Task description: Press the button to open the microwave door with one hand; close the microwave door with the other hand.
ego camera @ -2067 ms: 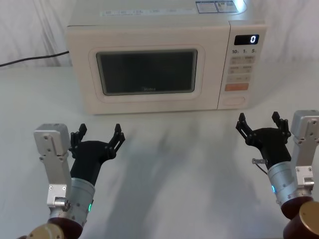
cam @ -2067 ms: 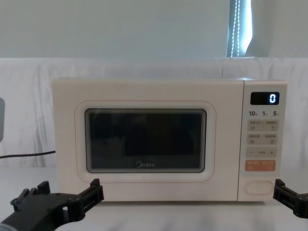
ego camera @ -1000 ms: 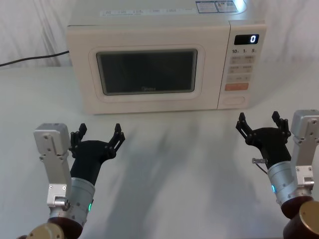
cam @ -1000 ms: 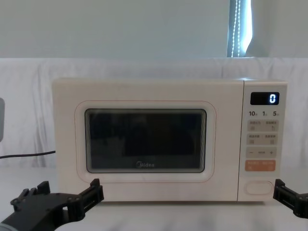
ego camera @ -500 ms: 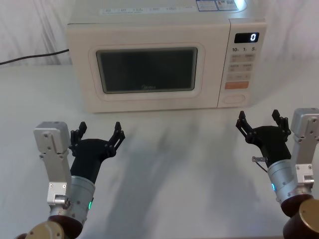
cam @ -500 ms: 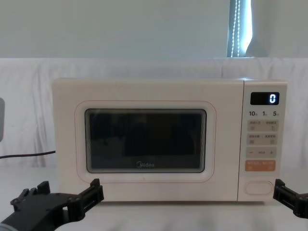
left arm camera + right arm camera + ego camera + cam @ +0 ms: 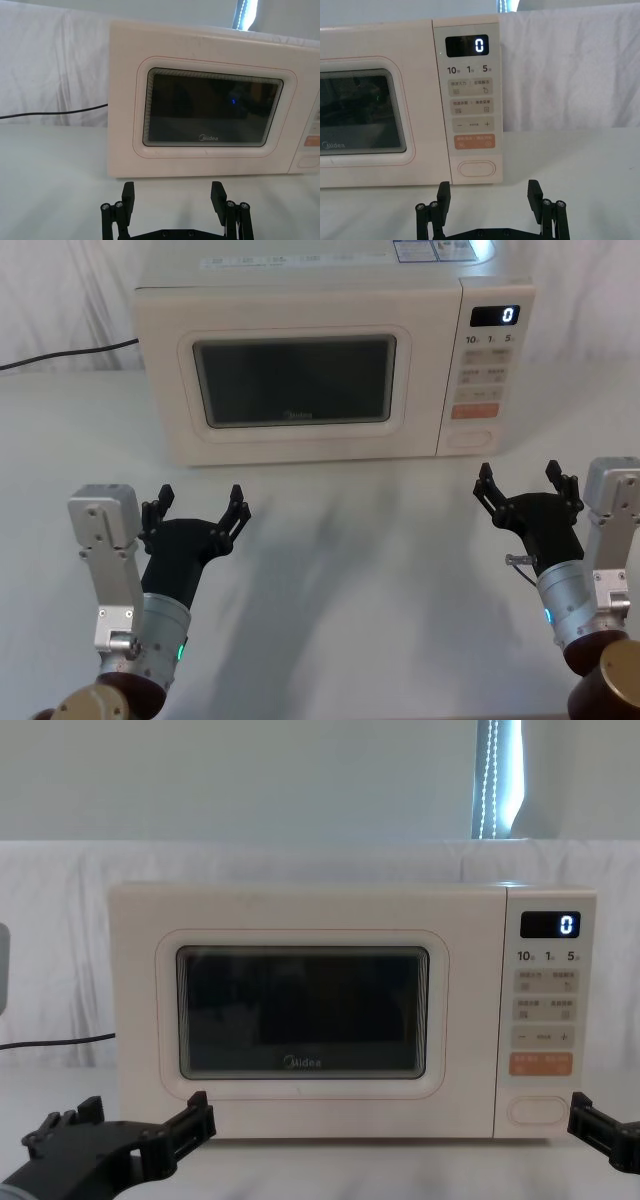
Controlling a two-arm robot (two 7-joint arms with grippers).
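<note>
Button: I see the large plain cream rounded-oblong button (image 7: 470,438) at the bottom of the control panel, right end of the microwave front, just under the orange rectangular key (image 7: 473,411). Nothing touching it.
Door: the wide cream microwave door with dark glass window (image 7: 292,383) sits flush with the front, closed; small "Midea" logo under the window. It covers the front to the left of the panel.
Panel: black display reading 0 (image 7: 495,316) at the top, small beige printed keys (image 7: 470,107) between display and orange key.
Microwave: cream box-shaped microwave (image 7: 300,275) stands at the far middle of the white cloth-covered table (image 7: 340,570); black power cable (image 7: 60,355) runs off on its left side.
Right gripper: my black two-finger right gripper (image 7: 525,482) hovers over the table in front of the panel end, well apart from the button, fingers spread wide, holding nothing.
Left gripper: black two-finger left gripper (image 7: 193,505) hovers over the table in front of the door's left part, well apart from it, fingers spread, holding nothing.
Backdrop: white draped cloth (image 7: 60,920) behind the microwave.
</note>
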